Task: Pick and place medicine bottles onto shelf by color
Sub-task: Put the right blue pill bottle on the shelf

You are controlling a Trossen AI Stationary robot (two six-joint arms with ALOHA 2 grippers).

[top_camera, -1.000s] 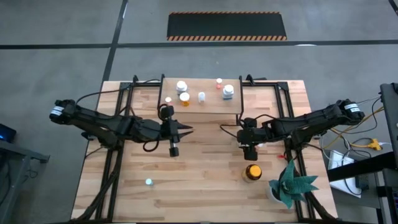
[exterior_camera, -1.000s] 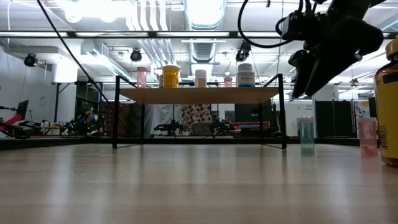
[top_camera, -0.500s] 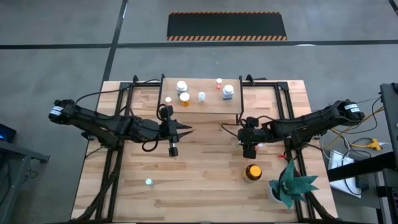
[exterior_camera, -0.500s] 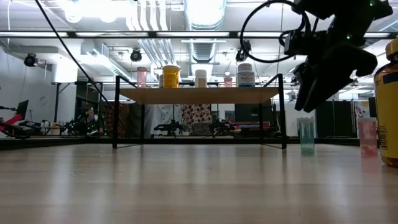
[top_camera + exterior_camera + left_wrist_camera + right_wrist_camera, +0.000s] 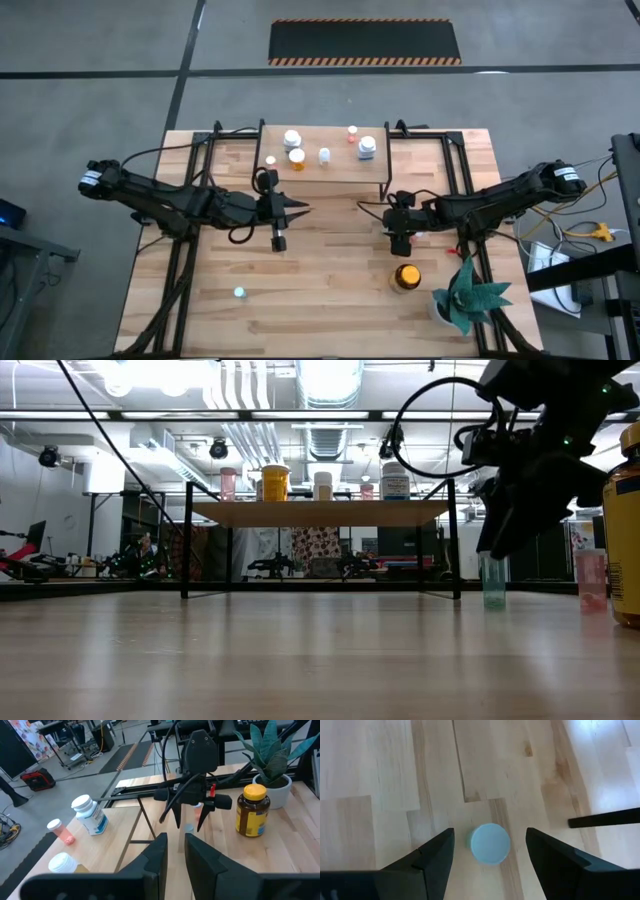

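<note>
My right gripper (image 5: pixel 400 243) is open and points down over a small pale-blue capped vial (image 5: pixel 490 843), which stands upright on the table right of centre. Its two fingers (image 5: pixel 434 860) stand on either side of the cap without touching it. The low view shows the vial (image 5: pixel 493 580) just below the fingertips. My left gripper (image 5: pixel 303 208) waits shut above the table's middle, empty. The shelf (image 5: pixel 325 172) stands at the far middle with several bottles on its board (image 5: pixel 320 512). A large amber bottle (image 5: pixel 405 277) stands on the table near the right gripper.
A green spiky plant in a white pot (image 5: pixel 465 295) stands at the near right, beside the amber bottle. A pinkish vial (image 5: pixel 591 578) stands close to the right of the right gripper. Another pale-blue vial (image 5: pixel 239 293) stands at the near left. Black frame rails run along both table sides.
My right gripper has gone down toward the pale-blue vial, staying open; its fingertips now reach about the height of the vial's cap. The vial has not moved.
</note>
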